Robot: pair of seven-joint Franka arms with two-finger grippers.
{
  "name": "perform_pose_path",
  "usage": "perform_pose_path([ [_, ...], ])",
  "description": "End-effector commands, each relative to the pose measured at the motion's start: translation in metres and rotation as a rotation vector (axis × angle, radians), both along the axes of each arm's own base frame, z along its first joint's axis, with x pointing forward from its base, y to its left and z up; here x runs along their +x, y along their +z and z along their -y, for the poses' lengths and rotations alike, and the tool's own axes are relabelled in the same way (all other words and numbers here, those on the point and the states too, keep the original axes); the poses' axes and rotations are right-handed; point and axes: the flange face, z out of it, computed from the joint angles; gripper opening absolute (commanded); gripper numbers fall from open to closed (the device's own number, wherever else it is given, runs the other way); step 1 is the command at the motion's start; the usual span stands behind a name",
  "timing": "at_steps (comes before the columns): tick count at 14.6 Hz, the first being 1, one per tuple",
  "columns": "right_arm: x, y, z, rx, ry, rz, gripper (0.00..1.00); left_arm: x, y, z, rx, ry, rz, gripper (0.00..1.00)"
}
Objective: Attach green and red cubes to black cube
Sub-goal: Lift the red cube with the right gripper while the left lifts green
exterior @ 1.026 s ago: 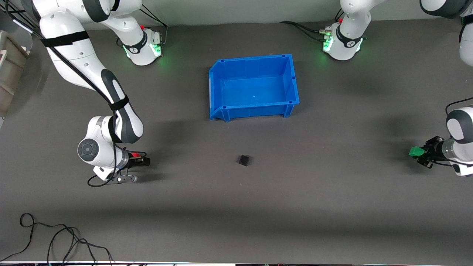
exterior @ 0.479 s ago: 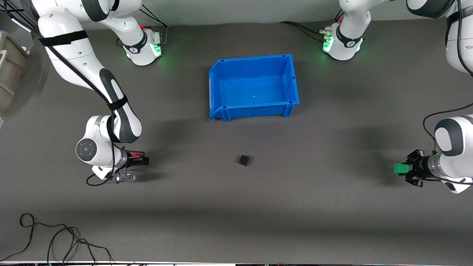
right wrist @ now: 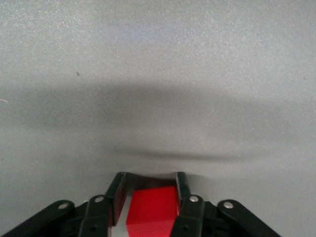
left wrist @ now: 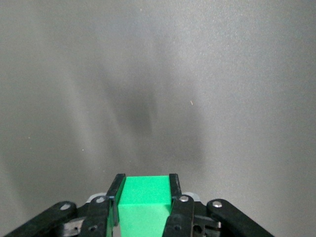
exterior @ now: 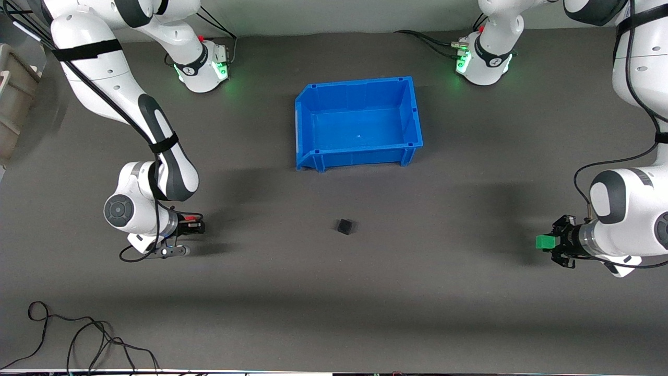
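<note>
between the left fingers: green cube [left wrist: 143,205], bright plain green, matte, its flat sides pressed by both black pads, one face poking out past the fingertips (square and sharp-edged in the left wrist view)
left gripper [exterior: 554,244]: clamped on the green cube, held up over bare table toward the left arm's end, fingers pointing almost straight down at the table
green cube, front view [exterior: 544,241]: sits at the very tip of the fingers, small against the white wrist
between the right fingers: red cube [right wrist: 153,210], bright red, matte; it touches one finger, and a thin gap shows between it and the other finger
right gripper [exterior: 194,226]: low at the table toward the right arm's end, fingers part-way in around the red cube; cannot tell whether the grip is firm yet
red cube, front view [exterior: 192,218]: only a sliver of red shows among the black fingers
between both sets of fingertips: black cube [exterior: 344,226], small, matte black, slightly turned, alone on the table about midway between the two grippers, well apart from each (same size as the coloured ones as far as it shows)
blue bin [exterior: 305,99]: open-topped, farther from the front camera than the black cube, nothing in it touching any finger
table [exterior: 334,292]: dark grey, matte
</note>
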Motion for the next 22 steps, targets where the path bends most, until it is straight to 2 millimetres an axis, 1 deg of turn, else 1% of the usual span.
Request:
perform_pose_path([
  [1,-0.013,-0.006,-0.001,0.041,-0.052,-0.04,0.38,-0.001,0.005,0.0,0.005,0.02,-0.015,0.0],
  [3,-0.012,-0.005,0.0,0.041,-0.049,-0.038,0.23,-0.002,0.003,-0.003,0.006,0.025,-0.02,0.0],
  [4,-0.012,-0.004,0.0,0.041,-0.05,-0.035,0.07,-0.003,0.004,-0.003,0.006,0.025,-0.021,0.0],
  [5,-0.01,0.0,0.0,0.043,-0.051,-0.032,0.0,-0.003,0.007,-0.002,0.006,0.023,-0.027,0.0],
  [8,-0.003,0.017,-0.003,0.054,-0.06,-0.054,0.0,-0.004,0.015,-0.001,0.011,0.019,-0.034,0.0],
  [12,-0.003,0.016,-0.004,0.054,-0.057,-0.059,0.0,-0.003,0.019,0.002,0.006,0.02,-0.028,0.0],
  [13,-0.001,0.017,-0.004,0.053,-0.052,-0.056,0.11,-0.002,0.019,0.005,0.008,0.026,-0.028,0.0],
  [14,0.005,0.02,-0.007,0.056,-0.033,-0.044,0.74,-0.002,0.019,0.006,0.01,0.031,-0.027,0.0],
  [15,0.007,0.021,-0.009,0.054,-0.027,-0.039,0.99,-0.002,0.019,0.006,0.01,0.031,-0.027,0.0],
  [17,0.01,0.025,-0.019,0.058,0.006,-0.031,1.0,-0.002,0.019,0.008,0.01,0.03,-0.029,0.0],
  [19,0.009,0.028,-0.022,0.066,0.071,-0.033,1.0,-0.002,0.021,0.001,0.01,0.041,-0.026,0.0],
  [20,0.004,0.025,-0.022,0.08,0.13,-0.081,1.0,-0.002,0.024,-0.005,0.01,0.048,-0.021,0.0],
  [22,0.001,0.025,-0.01,0.109,0.277,-0.112,1.0,-0.002,0.025,-0.009,0.014,0.048,-0.017,0.0],
])
